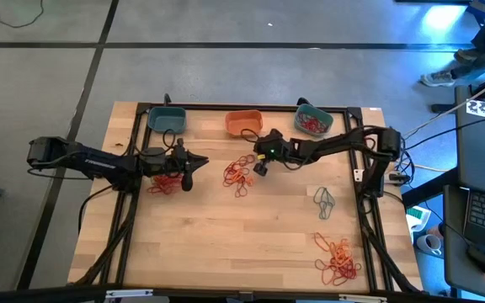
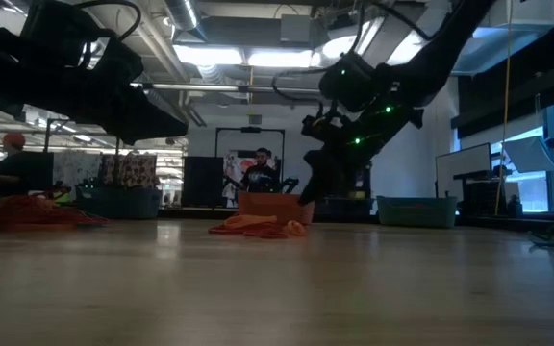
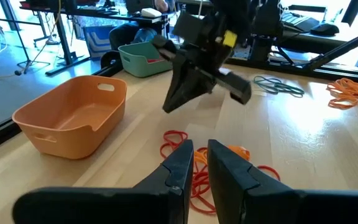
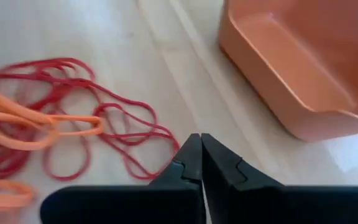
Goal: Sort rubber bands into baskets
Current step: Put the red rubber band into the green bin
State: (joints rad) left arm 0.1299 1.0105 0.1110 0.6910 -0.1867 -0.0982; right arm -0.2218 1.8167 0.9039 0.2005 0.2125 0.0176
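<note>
- We take the orange basket [image 1: 243,123] as our landmark; it stands at the far edge of the wooden table [image 1: 242,244], with nothing showing inside it in the wrist views.
- Just in front of it we see a mixed heap of red and orange rubber bands [image 1: 238,176] lying on the wood.
- Beside the orange basket, toward the right arm's side, a teal basket [image 1: 313,119] holds red bands [image 1: 312,125]; on the other side stands a second teal basket [image 1: 166,119].
- Farther from the orange basket, toward the left arm, we see a small red cluster [image 1: 164,183].
- Well away from the orange basket, toward the near right corner, lie a grey-teal loop pair [image 1: 323,201] and an orange pile [image 1: 338,259].
- The right gripper [image 1: 260,165] hangs between the orange basket and the mixed heap; its fingers are pressed together, and we see nothing between their tips.
- The left gripper [image 1: 187,178] sits over the red cluster, fingers nearly together with a narrow gap; we cannot tell whether anything is pinched there.
</note>
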